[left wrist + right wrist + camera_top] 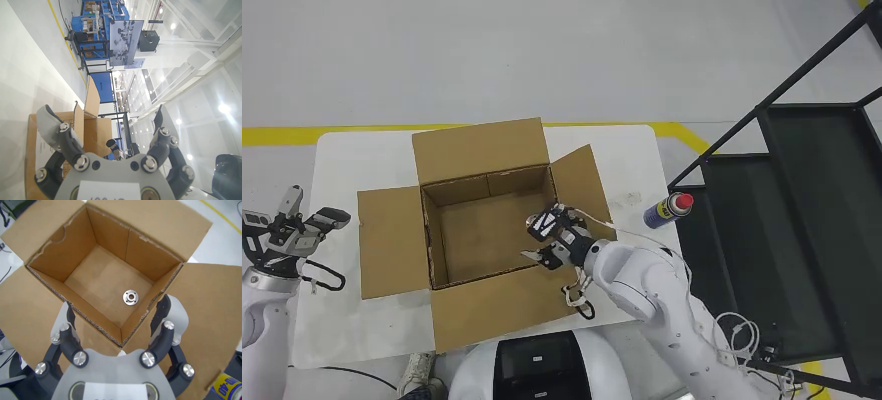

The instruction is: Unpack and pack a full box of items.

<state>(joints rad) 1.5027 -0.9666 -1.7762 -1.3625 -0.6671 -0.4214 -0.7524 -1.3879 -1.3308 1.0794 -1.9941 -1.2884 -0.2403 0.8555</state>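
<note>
Risk: right end effector [117, 307] could snag the cardboard box [147, 256] wall; the flat metal flange [130, 297] may slip from its fingers.
Grip: spread, empty.
Flange place: box floor, below and just ahead.

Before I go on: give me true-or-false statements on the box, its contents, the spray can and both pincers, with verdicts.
1. All four flaps of the box are open. True.
2. The box is full of items. False: its floor shows one metal flange.
3. The right pincer is shut on the flange. False: it is open and empty, above the box's corner.
4. The spray can is on the table, outside the box. True.
5. The left pincer holds the spray can. False: it is open and empty.
</note>
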